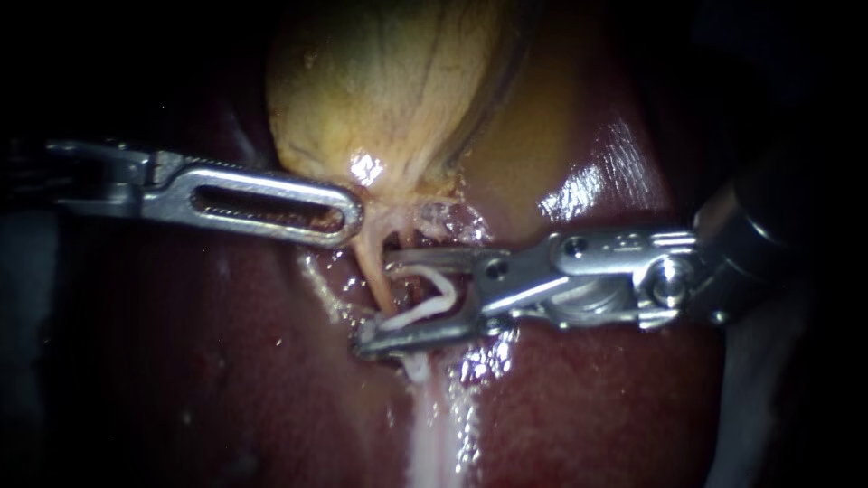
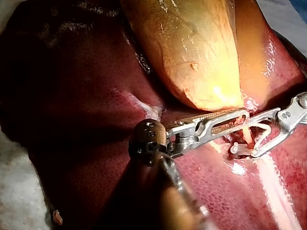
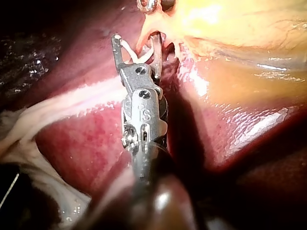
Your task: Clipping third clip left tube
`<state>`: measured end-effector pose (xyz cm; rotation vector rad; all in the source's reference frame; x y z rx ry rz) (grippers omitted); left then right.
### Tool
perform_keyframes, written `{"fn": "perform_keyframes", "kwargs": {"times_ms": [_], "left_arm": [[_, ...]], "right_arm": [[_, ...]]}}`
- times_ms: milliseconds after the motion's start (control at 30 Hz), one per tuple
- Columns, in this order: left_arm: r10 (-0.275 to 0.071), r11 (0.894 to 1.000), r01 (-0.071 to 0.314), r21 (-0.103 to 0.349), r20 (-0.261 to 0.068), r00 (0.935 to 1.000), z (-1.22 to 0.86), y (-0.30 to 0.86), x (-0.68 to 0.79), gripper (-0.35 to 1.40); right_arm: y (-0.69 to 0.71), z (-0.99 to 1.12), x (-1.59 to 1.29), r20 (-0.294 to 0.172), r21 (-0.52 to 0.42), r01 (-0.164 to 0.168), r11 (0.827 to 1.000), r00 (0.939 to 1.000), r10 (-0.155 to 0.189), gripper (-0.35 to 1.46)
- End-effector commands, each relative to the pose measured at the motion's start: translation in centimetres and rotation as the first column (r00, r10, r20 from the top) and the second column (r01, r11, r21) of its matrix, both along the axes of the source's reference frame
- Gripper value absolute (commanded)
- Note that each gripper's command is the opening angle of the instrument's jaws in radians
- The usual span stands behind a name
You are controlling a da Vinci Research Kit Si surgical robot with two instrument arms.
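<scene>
Background is taken up by a dark red, wet, glossy liver (image 1: 181, 380). A pale cloth (image 2: 14, 191) at its edge is shown in the endoscope view and the left wrist view. A yellow-tan, bulging gallbladder (image 1: 389, 81) is laid on the liver, its narrow neck turned toward both instruments.

The left instrument (image 1: 351, 215), steel with a long slotted claw, is brought in from the left. Its claw is pressed together on the gallbladder at the neck. Only one slotted half is shown in the endoscope view. The toothed second half, lying close against it, is shown only in the left wrist view. In the right wrist view just its tip is caught, with pink tissue drawn into it.

The right instrument (image 1: 380, 303), steel and hinged, is brought in from the right. Its claw is spread wide, but both halves are seated against an open, white, V-shaped plastic clip (image 1: 420, 311), so the clip is pinched between them. The clip's bend is turned toward the shaft and its mouth toward the tips.

A thin tan tube (image 1: 373, 271) is run down from the gallbladder neck and passed between the spread halves near the tips, at the clip's mouth. Contact between clip and tube cannot be told. A paler strand (image 1: 407, 237) is seen just beside the tube.

A whitish band (image 1: 434, 434) of tissue is run over the liver from under the lower claw half. More of it is shown in the right wrist view, out to frayed white tissue. A small white piece (image 1: 416, 366) sits just under that half; clip or tissue cannot be told.
</scene>
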<state>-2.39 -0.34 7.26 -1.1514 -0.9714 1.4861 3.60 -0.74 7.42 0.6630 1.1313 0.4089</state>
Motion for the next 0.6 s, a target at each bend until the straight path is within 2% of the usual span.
{"fn": "perform_keyframes", "kwargs": {"times_ms": [33,100,200,267,467,600], "left_arm": [[0.001,1.000,-0.001,-0.001,0.000,1.0000,0.00,0.00,0.00,-0.35],[0.000,1.000,0.000,-0.001,0.000,1.0000,0.00,0.00,-0.01,-0.35],[0.000,1.000,0.000,-0.001,0.000,1.0000,0.00,0.00,-0.01,-0.35],[0.000,1.000,0.000,-0.001,0.000,1.0000,0.00,0.00,-0.01,-0.35],[0.000,1.000,0.000,-0.001,0.000,1.0000,0.00,0.00,-0.01,-0.35],[0.000,1.000,0.000,-0.001,0.000,1.0000,0.00,0.00,-0.01,-0.35]], "right_arm": [[-0.01,0.04,0.04,0.004,0.013,-0.005,1.000,1.0000,0.005,0.49],[-0.01,0.07,0.09,-0.003,0.038,-0.014,0.999,0.9999,0.014,0.49],[0.03,0.09,0.16,-0.041,0.094,-0.036,0.995,0.9984,0.040,0.49],[0.07,0.09,0.21,-0.075,0.130,-0.051,0.990,0.9953,0.061,0.48],[0.11,0.10,0.31,-0.133,0.217,-0.075,0.973,0.9855,0.105,0.46],[0.14,0.10,0.33,-0.146,0.244,-0.086,0.966,0.9814,0.124,0.45]]}}
